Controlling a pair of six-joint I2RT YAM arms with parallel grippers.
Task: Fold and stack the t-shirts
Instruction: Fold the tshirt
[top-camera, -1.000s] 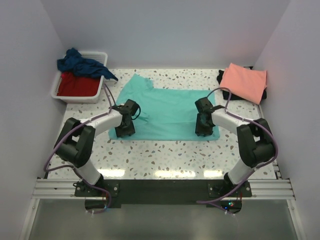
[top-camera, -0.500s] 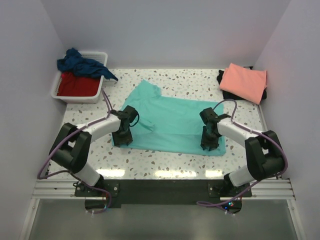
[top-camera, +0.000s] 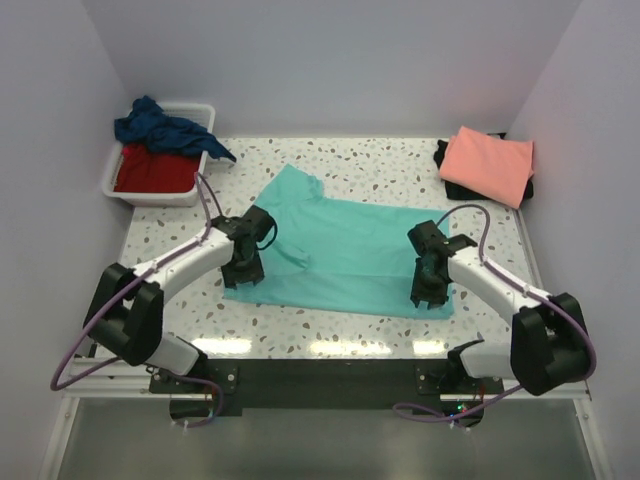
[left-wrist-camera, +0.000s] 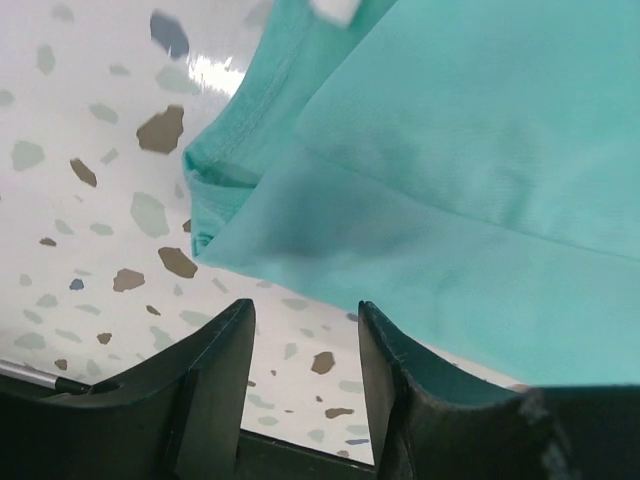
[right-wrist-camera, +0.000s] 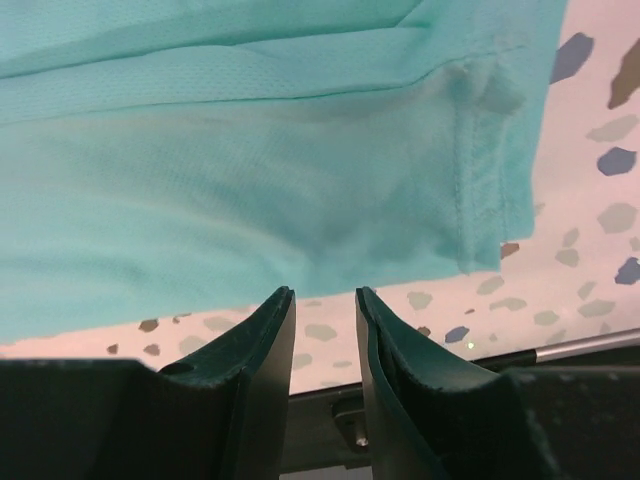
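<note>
**Workpiece.** The turquoise-teal t-shirt (top-camera: 345, 250) is lying spread over the middle of the speckled desk (top-camera: 330, 322). Its long side is running left to right, and one sleeve is pointing toward the far left. A crease is running along its length.

**Left arm.** The left fingers (top-camera: 243, 272) are pointing down at the near-left corner of this shirt. In the left wrist view, the left fingers (left-wrist-camera: 225, 350) are standing moderately apart. Only the desk (left-wrist-camera: 100, 180) is showing in the gap. The hemmed corner of the turquoise-teal t-shirt (left-wrist-camera: 450, 150) is lying just beyond the tips.

**Right arm.** The right fingers (top-camera: 428, 293) are pointing down at the near-right corner. In the right wrist view, the right fingers (right-wrist-camera: 275, 340) are standing narrowly apart, with the desk (right-wrist-camera: 600, 200) showing through the slit. The stitched side edge of the turquoise-teal t-shirt (right-wrist-camera: 250, 150) is lying just past the tips.

**Other stock.**
- At the far right corner, a folded salmon-pink t-shirt (top-camera: 488, 163) is resting on top of a black t-shirt (top-camera: 441, 156).
- At the far left, a white plastic tub (top-camera: 190, 105) is holding a red t-shirt (top-camera: 155, 172).
- A crumpled navy blue t-shirt (top-camera: 160, 128) is lying over the red one and spilling over the tub's rim.
</note>
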